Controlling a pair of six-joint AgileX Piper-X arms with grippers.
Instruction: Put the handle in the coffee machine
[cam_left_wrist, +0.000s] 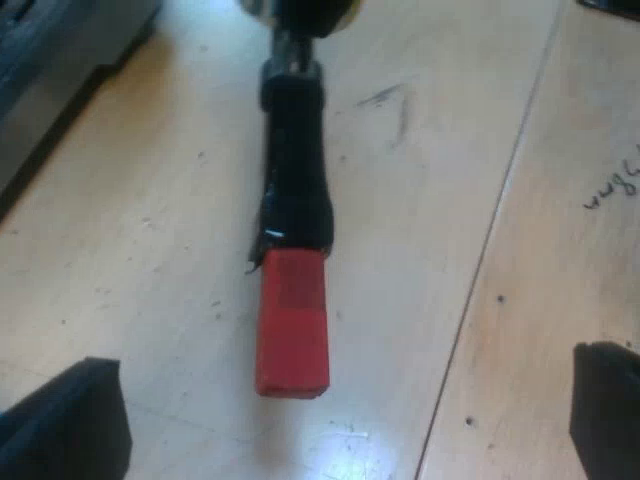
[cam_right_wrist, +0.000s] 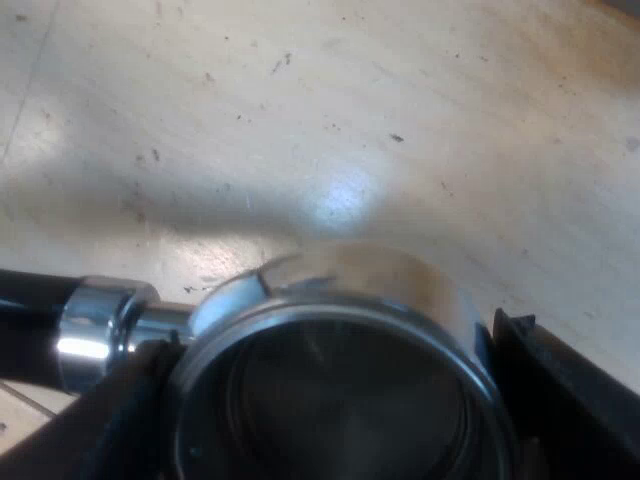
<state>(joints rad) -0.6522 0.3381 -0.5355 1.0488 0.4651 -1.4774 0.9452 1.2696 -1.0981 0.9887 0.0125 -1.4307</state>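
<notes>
Pale wood table (cam_left_wrist: 150, 250), scuffed, with one seam (cam_left_wrist: 490, 250) running past the holder (cam_left_wrist: 292, 200). Its red end (cam_left_wrist: 292, 325) points toward the left claw (cam_left_wrist: 345, 405), whose fingers stand spread wide on either side, touching nothing. Right claw (cam_right_wrist: 335, 400) pinches the holder's metal cup (cam_right_wrist: 330, 320), one finger on each flank. Cannot tell whether the holder rests on the wood or hangs just above it.

Judged step: bringing the red end and the open left claw together, for that claw to grip it. Keep the cup level and the pinch firm, since smooth metal may twist. Table doesn't look open all round for a swing. Dark bulk (cam_left_wrist: 50, 70) sits near the holder's cup end, possibly the machine; give it margin until lined up.
</notes>
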